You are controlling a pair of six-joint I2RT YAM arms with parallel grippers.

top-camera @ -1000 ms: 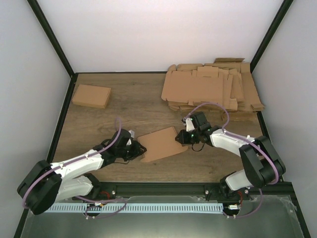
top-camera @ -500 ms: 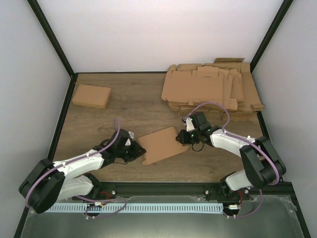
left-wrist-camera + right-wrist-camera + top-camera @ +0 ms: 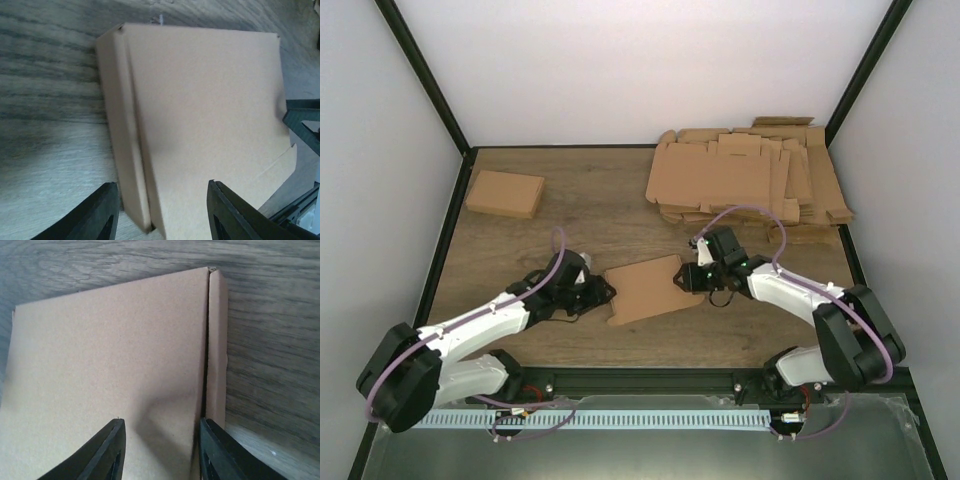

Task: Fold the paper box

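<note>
A flat, partly folded brown paper box (image 3: 645,288) lies on the wooden table between my arms. My left gripper (image 3: 603,292) is open at the box's left edge. In the left wrist view (image 3: 162,184) its fingers (image 3: 97,212) stand either side of the edge and its narrow folded strip (image 3: 122,145), over the box (image 3: 200,110). My right gripper (image 3: 685,280) is open at the box's right edge. In the right wrist view (image 3: 162,421) it straddles the panel (image 3: 110,365) beside a narrow side flap (image 3: 217,340). Neither gripper holds anything.
A pile of flat cardboard blanks (image 3: 750,180) lies at the back right. A finished folded box (image 3: 504,193) sits at the back left. Black frame posts and white walls bound the table (image 3: 610,210).
My left gripper has barely moved and is still at the box's left edge. The box has shifted slightly. The right gripper has barely moved.
</note>
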